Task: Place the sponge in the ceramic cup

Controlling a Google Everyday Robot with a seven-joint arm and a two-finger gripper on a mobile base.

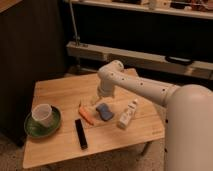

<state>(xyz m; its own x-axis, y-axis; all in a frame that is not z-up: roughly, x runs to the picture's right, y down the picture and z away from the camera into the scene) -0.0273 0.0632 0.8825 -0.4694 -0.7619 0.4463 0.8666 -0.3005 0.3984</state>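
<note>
The blue sponge [104,111] lies flat near the middle of the wooden table [60,92], between an orange carrot-like thing and a white bottle. The white ceramic cup [42,115] stands upright on a green plate [50,129] at the table's left front. My gripper [97,101] hangs at the end of the white arm, just behind and slightly left of the sponge, close above the tabletop. Nothing shows inside the cup from this angle.
An orange carrot-like thing [86,115] lies just left of the sponge. A black remote-like bar [81,133] lies in front of it. A small white bottle [127,114] lies to the sponge's right. A dark cabinet stands at the left, shelving behind.
</note>
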